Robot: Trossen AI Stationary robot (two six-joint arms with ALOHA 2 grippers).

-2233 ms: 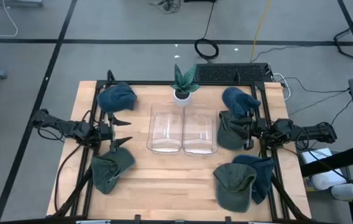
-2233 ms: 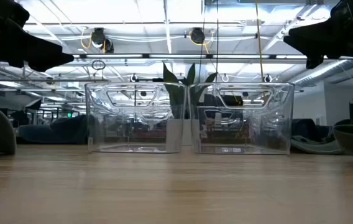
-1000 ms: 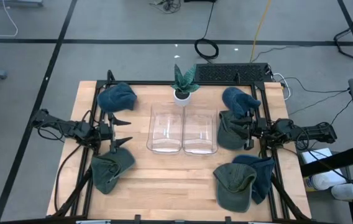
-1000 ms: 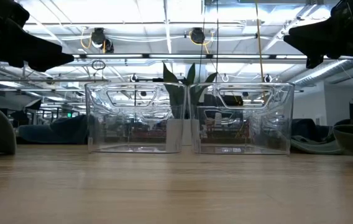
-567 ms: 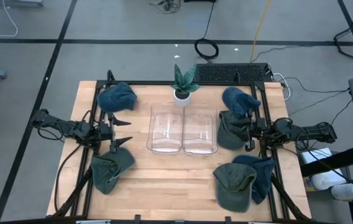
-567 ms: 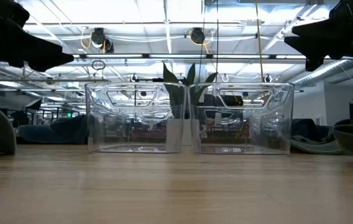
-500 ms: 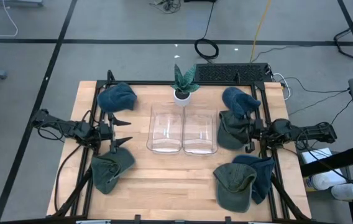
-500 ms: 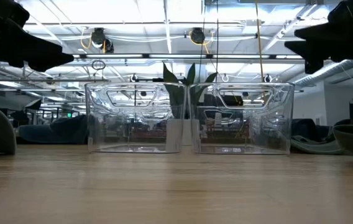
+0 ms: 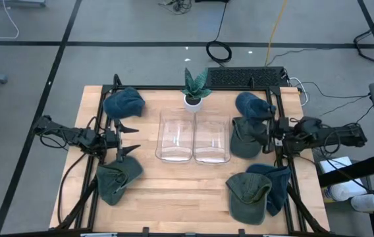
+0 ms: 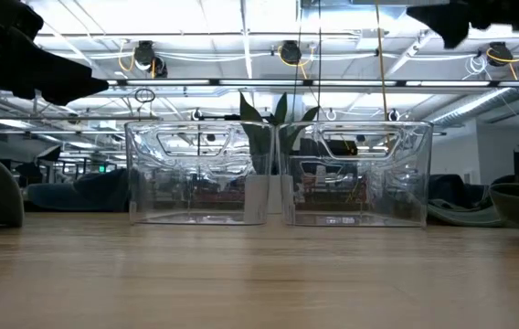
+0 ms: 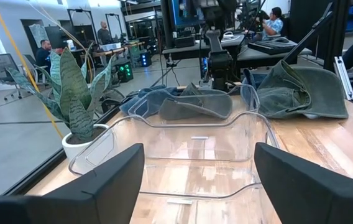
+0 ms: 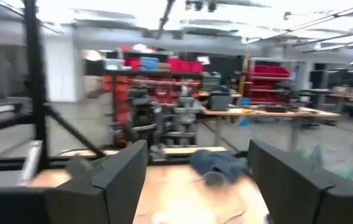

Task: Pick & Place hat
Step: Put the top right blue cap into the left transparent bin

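Several hats lie on the wooden table: a blue hat [image 9: 122,103] and a green hat [image 9: 117,179] on the left, a blue hat [image 9: 253,105] and a green hat [image 9: 242,138] on the right, and a green hat [image 9: 247,193] overlapping a blue hat [image 9: 278,182] near the front right. My left gripper [image 9: 130,139] stands open between the two left hats, pointing level at the clear bins [image 9: 193,138]. My right gripper [image 9: 268,137] hangs open, high above the right green hat, with nothing between its fingers [image 12: 108,180].
Two clear bins [image 10: 278,174] stand side by side at the table's middle, with a potted plant [image 9: 195,89] behind them. A black frame [image 9: 286,118] runs along the table's edges. Bare wood lies in front of the bins [image 9: 187,191].
My right gripper has risen well above the right green hat; in the low view it has climbed toward the top of the picture. The hats lie as before.
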